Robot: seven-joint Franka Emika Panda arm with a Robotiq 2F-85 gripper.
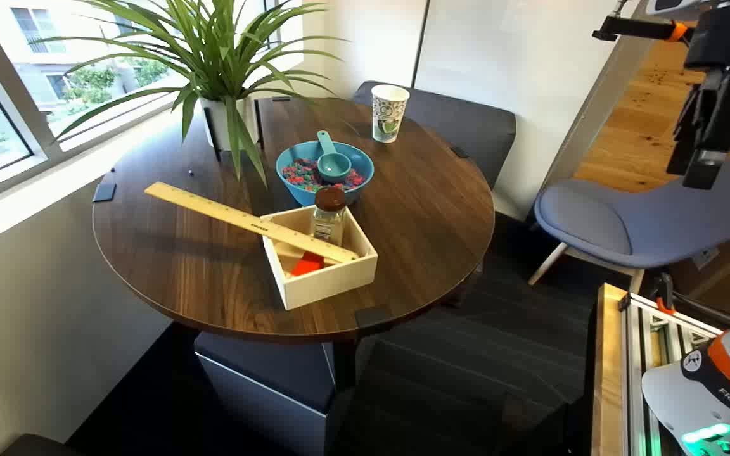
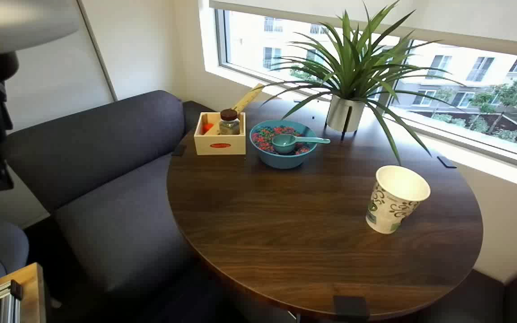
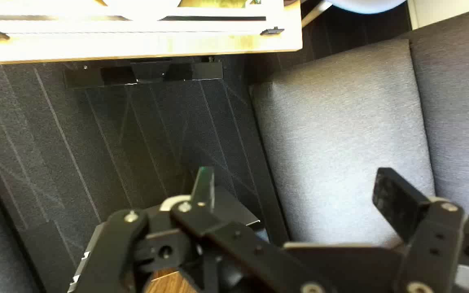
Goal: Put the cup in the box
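Note:
The cup (image 1: pixel 388 114) is white with a greenish pattern. It stands upright on the round dark table, and also shows in an exterior view (image 2: pixel 395 202). The pale wooden box (image 1: pixel 333 278) stands open on the table across the blue bowl from the cup; it also shows in an exterior view (image 2: pixel 213 146). The box holds a brown-lidded jar (image 1: pixel 327 221) and a red item (image 1: pixel 307 263). A wooden ruler (image 1: pixel 213 212) lies across it. My gripper (image 3: pixel 293 175) is open and empty, away from the table, with floor and seat below it. Cup and box are out of the wrist view.
A blue bowl (image 2: pixel 281 160) with colourful bits and a teal scoop (image 2: pixel 285 142) stands between box and cup. A potted plant (image 1: pixel 229 126) stands at the window side, its leaves hanging over the table. A grey bench (image 2: pixel 119 215) runs along the table (image 2: pixel 285 251).

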